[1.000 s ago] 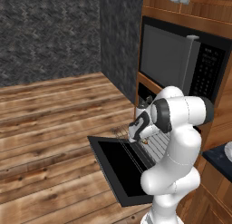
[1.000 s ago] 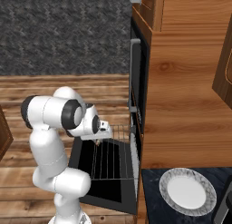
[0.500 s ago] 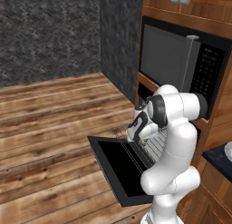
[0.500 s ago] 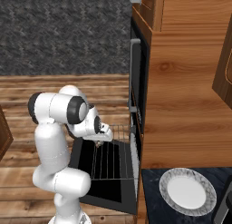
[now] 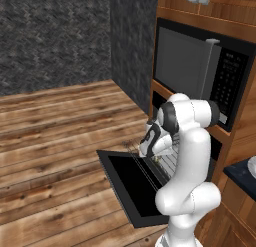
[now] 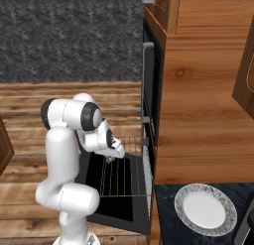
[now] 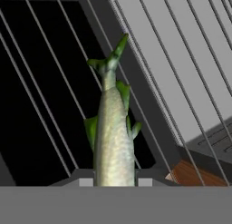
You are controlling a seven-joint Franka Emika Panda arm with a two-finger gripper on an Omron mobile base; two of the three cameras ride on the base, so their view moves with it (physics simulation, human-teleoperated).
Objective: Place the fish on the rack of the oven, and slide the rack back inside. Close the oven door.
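Observation:
My gripper (image 7: 115, 182) is shut on the fish (image 7: 113, 141), a slender green-yellow body whose tail points away from the hand. The fish hangs just above the rack (image 7: 149, 82), a grid of thin silver bars drawn out over the open oven door (image 7: 41, 60). In the left base view the gripper (image 5: 151, 152) hovers over the rack (image 5: 169, 163), with the black oven door (image 5: 131, 187) lying flat below. From the right side, the gripper (image 6: 112, 156) sits above the rack (image 6: 120, 175) in front of the oven (image 6: 148, 162).
A black microwave (image 5: 192, 68) with a grey handle sits in the wooden cabinetry above the oven. At the lower right a white plate (image 6: 205, 209) rests on a dark counter (image 6: 168, 224). Wooden floor (image 5: 55, 141) stretches out to the left of the door.
The hand has sunk slightly toward the rack with the fish still held. The arm's elbow has shifted a little; rack and door have not moved.

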